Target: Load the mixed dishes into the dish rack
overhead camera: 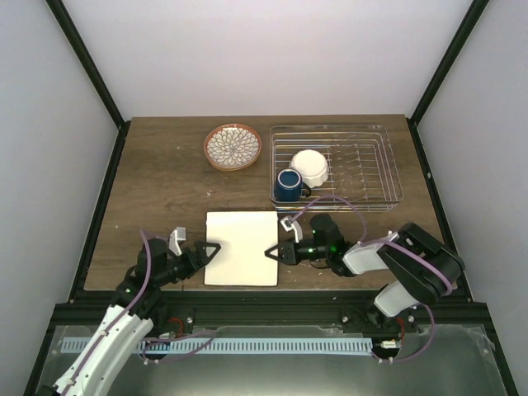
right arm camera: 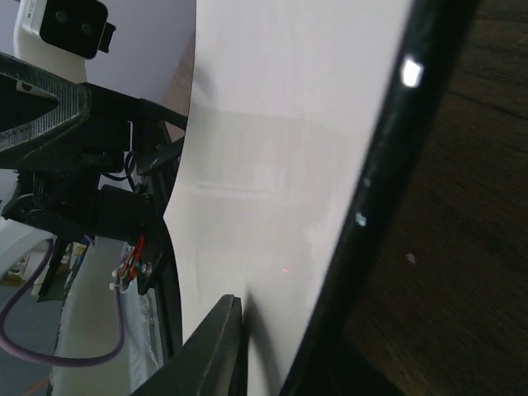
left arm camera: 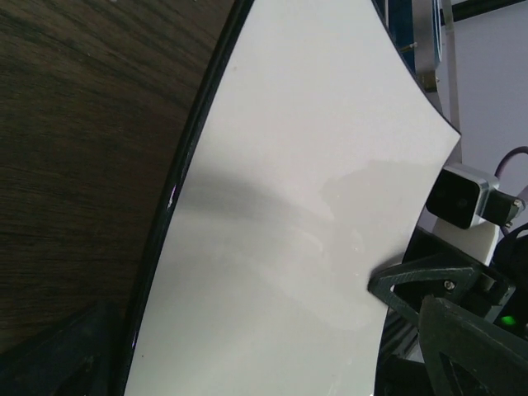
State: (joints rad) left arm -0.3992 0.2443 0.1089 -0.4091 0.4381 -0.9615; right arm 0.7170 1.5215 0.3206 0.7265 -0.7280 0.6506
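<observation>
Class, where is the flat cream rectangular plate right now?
In the top view, the cream plate is near the front edge of the table, centre-left, between the left gripper and the right gripper.

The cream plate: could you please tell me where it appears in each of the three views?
Top external: the plate lies near the centre of the table, toward its near edge.
Left wrist: the plate fills the centre and right, its dark edge slanting on the left.
Right wrist: the plate fills the centre, its dark edge on the right.
Shared landmark: the wooden table beyond that edge.
</observation>
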